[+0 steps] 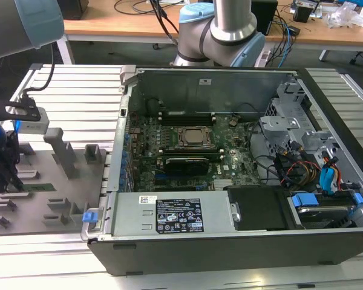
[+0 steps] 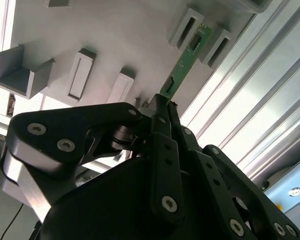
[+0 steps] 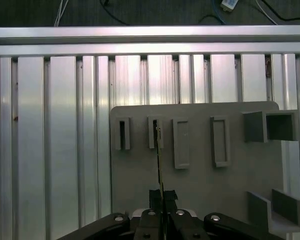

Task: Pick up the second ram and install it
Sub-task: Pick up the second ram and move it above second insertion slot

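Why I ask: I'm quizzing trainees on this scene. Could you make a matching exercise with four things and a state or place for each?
Things:
1. second ram
2. pincer
3. grey tray
4. computer case

States or places:
A. open on top, motherboard showing
B. carries upright slotted blocks
C. green, far end between two of the blocks
D. shut on the end of a thin board

Pairs: 1-C, 2-D, 3-B, 4-A.
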`<state>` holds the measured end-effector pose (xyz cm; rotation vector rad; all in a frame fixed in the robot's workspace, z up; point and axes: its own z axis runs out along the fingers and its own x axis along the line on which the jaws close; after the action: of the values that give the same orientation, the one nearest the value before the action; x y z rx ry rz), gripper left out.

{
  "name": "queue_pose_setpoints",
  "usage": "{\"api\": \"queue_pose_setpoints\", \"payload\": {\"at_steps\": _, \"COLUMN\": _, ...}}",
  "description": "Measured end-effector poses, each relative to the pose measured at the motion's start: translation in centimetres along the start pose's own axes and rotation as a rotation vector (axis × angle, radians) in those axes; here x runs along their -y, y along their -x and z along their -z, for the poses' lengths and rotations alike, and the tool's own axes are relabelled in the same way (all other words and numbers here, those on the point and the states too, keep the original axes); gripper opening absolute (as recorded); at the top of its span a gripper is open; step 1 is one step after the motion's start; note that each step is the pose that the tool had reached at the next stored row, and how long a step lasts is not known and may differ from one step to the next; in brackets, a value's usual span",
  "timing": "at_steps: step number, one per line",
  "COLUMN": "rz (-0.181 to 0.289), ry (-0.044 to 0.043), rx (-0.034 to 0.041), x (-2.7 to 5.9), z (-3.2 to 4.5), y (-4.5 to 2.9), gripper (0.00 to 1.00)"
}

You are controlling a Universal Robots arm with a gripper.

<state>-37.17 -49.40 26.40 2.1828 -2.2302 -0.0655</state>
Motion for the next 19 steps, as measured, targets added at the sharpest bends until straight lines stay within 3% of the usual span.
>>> {"api": "queue_pose_setpoints", "payload": {"at_steps": 9, "rz": 0.000, "ry": 0.0000, "rx": -0.0001, "x": -0.05, "z": 1.20, "y": 0.02, "gripper": 0.13}}
{"api": "queue_pose_setpoints", "payload": {"at_steps": 19, "rz": 0.000, "ry": 0.0002, "rx": -0.0001, "x": -0.09, "z": 1.90, "y": 0.03, "gripper": 0.13}}
